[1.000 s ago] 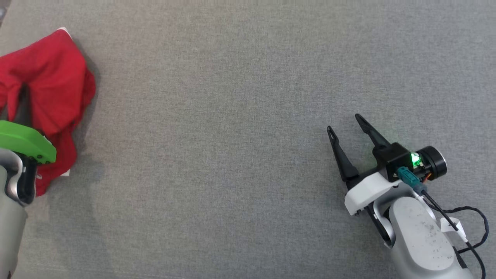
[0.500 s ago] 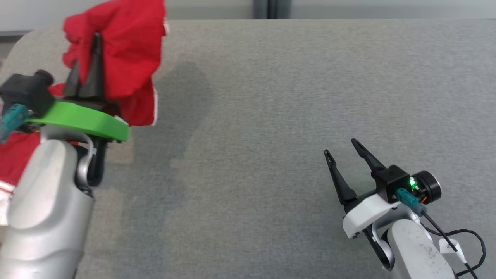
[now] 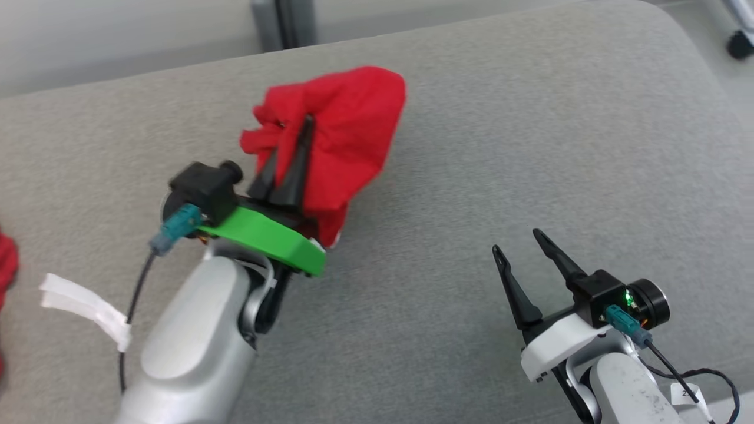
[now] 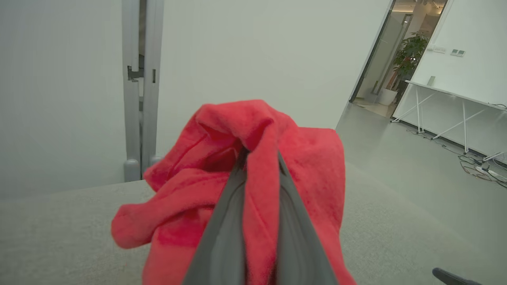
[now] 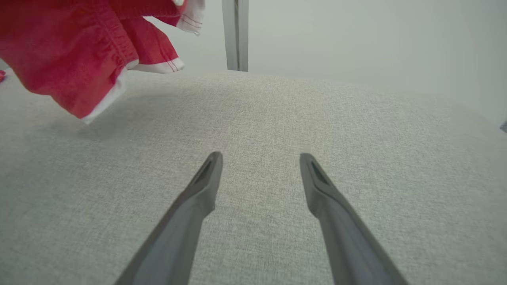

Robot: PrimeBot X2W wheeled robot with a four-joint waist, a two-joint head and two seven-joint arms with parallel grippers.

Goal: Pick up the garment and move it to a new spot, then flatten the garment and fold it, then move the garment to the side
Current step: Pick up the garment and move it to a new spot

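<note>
Head view: left pincer (image 3: 306, 121) clamps bunched red garment (image 3: 353, 118), white-trimmed hem dangling; right pincer (image 3: 517, 240) spread apart.

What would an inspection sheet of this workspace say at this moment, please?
Surface: grey woven-fabric surface with a rounded far corner.
Job's things: crumpled red cloth garment with white trim, held clear of the surface.
Clutter: another piece of red fabric at the head view's left edge.
Grippers: left gripper shut on the garment; right gripper open and empty.
Cables: black cable with teal plug at the left wrist, white tag beside it; similar black cable at the right wrist; loose cords on the floor.
Surroundings: pale wall, grey post, potted plant, white trestle table.
</note>
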